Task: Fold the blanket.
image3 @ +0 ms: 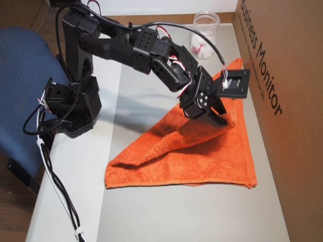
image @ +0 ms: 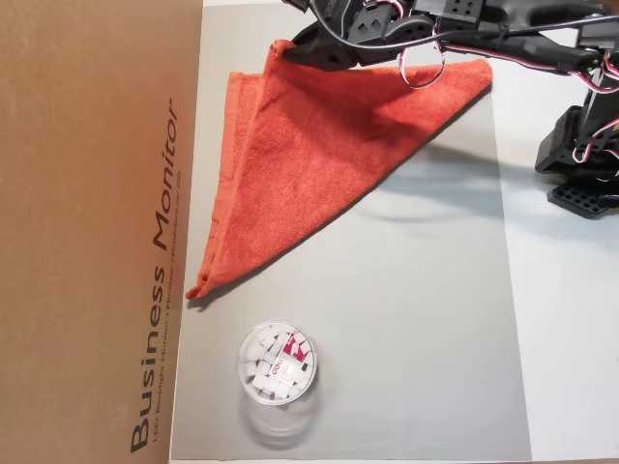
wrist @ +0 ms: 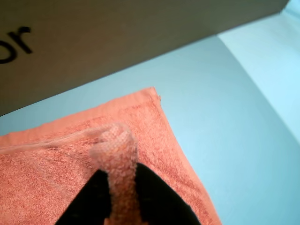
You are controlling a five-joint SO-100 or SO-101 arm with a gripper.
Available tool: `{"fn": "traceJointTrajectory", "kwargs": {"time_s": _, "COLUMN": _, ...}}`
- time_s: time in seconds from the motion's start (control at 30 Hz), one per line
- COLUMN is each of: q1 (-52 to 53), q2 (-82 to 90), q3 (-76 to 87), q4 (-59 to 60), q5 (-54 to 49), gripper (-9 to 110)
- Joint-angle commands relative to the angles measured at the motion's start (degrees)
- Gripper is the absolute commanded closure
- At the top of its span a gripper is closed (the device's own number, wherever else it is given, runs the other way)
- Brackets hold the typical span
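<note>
Closest to the wrist camera, the two black fingers (wrist: 157, 197) of the hand (wrist: 123, 206) are pinched tight on a bunched-up bit of the blanket (wrist: 42, 183). The hand is closed on that fold, with cloth filling the gap between the fingers.

Under the hand, the rest of the blanket lies flat on the grey mat (wrist: 225, 122), folded into a triangle. Its hemmed edge (wrist: 93, 112) runs just past the fingers and ends in a corner (wrist: 154, 93). In an overhead view the hand (image3: 218, 117) lifts the cloth up like a little tent, while the bottom edge (image3: 181, 182) stays on the counter (image3: 70, 201).

Beyond that corner the mat is bare, so there is open room on that side. Past the hemmed edge stands a big brown cardboard box (wrist: 117, 37), close to the blanket.

Far from the hand, past the blanket's long pointed end (image: 198, 287), sits a small clear tub (image: 277, 364) with white pieces inside, well apart from the cloth.
</note>
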Motion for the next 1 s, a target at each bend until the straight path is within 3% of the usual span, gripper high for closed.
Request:
{"fn": "traceJointTrajectory", "kwargs": {"time_s": 0.0, "q1": 0.18, "q2": -0.26, "q3": -3.16, "q4": -1.14, "q5": 2.29, "gripper": 102}}
{"fn": "traceJointTrajectory", "kwargs": {"time_s": 0.27, "q1": -0.62, "q2": -3.16, "q3": -3.25, "q4": -1.93, "q5": 3.16, "gripper": 102}}
{"fn": "traceJointTrajectory", "kwargs": {"time_s": 0.67, "q1": -0.09, "q2": -8.96, "q3": -3.25, "q4": -19.16, "q5": 2.11, "gripper": 102}}
{"fn": "traceJointTrajectory", "kwargs": {"time_s": 0.97, "q1": 1.49, "q2": -15.82, "q3": -9.40, "q4": -18.81, "q5": 2.02, "gripper": 101}}
